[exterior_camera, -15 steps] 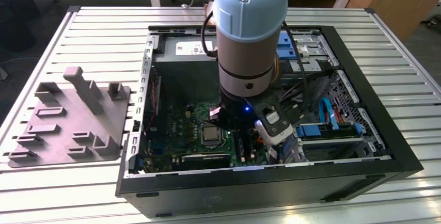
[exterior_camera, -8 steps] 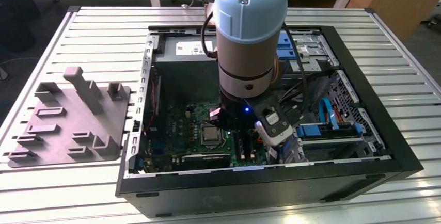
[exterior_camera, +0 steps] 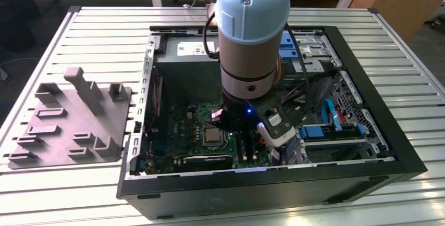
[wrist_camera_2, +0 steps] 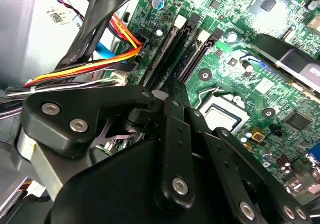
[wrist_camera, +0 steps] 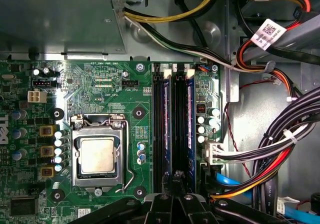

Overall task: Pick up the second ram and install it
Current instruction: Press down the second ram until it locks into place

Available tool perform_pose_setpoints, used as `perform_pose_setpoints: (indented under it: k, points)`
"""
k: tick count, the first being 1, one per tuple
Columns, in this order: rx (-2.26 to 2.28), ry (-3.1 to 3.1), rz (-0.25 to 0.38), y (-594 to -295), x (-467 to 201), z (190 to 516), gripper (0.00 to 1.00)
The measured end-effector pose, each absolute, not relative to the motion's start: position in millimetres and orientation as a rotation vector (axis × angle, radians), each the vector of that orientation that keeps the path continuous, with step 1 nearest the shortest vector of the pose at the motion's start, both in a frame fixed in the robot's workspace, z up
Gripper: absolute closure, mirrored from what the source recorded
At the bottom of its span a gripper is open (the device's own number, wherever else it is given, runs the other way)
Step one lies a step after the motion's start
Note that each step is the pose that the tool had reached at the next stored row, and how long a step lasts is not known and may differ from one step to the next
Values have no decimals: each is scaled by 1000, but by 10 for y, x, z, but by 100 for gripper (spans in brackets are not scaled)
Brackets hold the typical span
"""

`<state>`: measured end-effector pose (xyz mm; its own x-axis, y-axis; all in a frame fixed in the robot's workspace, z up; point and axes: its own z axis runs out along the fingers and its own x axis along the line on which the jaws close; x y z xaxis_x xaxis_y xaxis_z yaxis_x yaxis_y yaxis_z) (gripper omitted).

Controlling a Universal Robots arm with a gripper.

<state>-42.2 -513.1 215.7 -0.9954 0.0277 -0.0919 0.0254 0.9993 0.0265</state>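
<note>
Open top: the computer case [exterior_camera: 361,176] lies open on the bench [exterior_camera: 83,33], its walls ringing the motherboard [wrist_camera: 95,89].
Beside the slots: cable bundle [wrist_camera: 280,149] crowds one side of the memory slots [wrist_camera: 175,129]; the processor socket [wrist_camera: 97,154] sits low on the other.
Outside: grey tray [exterior_camera: 70,116] with upright posts stands toward the exterior view's left of the case.

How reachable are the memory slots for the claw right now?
Probably yes. In the first wrist view the claw sits inside the open case at one end of the memory slots. The cable bundle lies beside the slots, not across them, so nothing visible blocks the way.
</note>
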Motion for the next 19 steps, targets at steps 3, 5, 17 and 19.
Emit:
perform_pose_setpoints:
  k: [3, 5, 17, 19]
  points:
    - [41, 3048, 41, -5128, -421, 2206, 90]
    - [40, 3049, 35, -5131, -422, 2280, 90]
    - [40, 3049, 20, -5131, -422, 2540, 90]
    - [40, 3049, 19, -5119, -423, 2543, 90]
